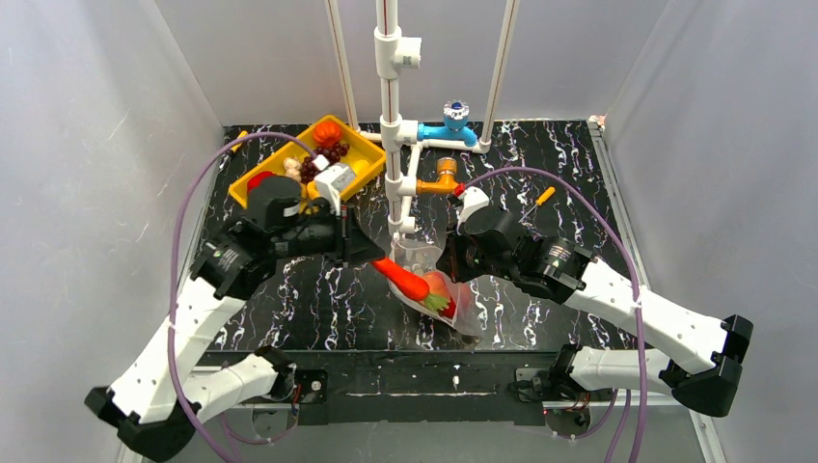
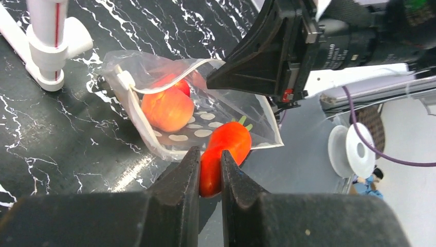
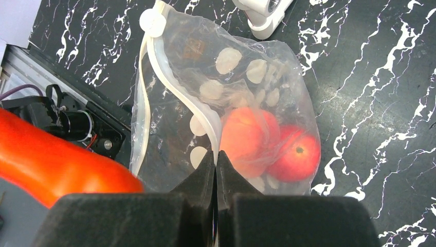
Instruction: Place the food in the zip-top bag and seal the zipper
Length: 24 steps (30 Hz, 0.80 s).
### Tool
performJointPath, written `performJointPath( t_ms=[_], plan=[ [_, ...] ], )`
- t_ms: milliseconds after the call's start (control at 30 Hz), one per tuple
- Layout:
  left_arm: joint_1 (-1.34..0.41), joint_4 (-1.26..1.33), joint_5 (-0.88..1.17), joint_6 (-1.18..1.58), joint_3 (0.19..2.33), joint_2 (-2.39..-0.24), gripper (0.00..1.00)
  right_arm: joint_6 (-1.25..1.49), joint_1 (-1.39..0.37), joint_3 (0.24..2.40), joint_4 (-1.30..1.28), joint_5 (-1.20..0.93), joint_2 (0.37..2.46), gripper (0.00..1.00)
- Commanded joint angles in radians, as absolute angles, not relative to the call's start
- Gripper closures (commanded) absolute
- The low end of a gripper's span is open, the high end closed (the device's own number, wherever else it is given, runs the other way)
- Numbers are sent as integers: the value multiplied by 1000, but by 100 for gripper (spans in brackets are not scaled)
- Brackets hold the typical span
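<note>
The carrot (image 2: 229, 144) is clamped in the left gripper (image 2: 210, 160) at the mouth of the bag (image 3: 241, 46); the lip is pinched by the right gripper (image 3: 216, 162). Should that lip be lost, the carrot could be caught on the zipper (image 3: 143, 77) and dropped outside.

Zip-top bag (image 2: 154, 64) mouth gapes leftward with a carrot (image 2: 226, 144) at its lip; white pipe stand (image 2: 49, 46) crowds just beyond, right end effector (image 3: 216, 159) pinching one rim.
</note>
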<state>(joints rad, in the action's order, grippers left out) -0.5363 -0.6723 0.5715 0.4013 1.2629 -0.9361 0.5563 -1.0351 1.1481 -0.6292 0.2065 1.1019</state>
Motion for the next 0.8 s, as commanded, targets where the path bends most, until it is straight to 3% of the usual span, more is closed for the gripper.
performJointPath(
  t_ms=[0, 233, 533, 767],
  plan=[
    [-675, -622, 292, 407, 1256, -984, 100, 542, -1033, 1181, -604, 198, 1086, 99],
    [-724, -552, 253, 510, 1234, -1035, 100, 551, -1032, 1162, -592, 183, 1068, 99],
    [-918, -455, 197, 578, 1187, -1127, 100, 599, -1033, 1132, -555, 160, 1042, 99],
    [-973, -427, 46, 689, 1126, -1179, 100, 642, -1031, 1109, -534, 132, 1017, 99]
  ],
)
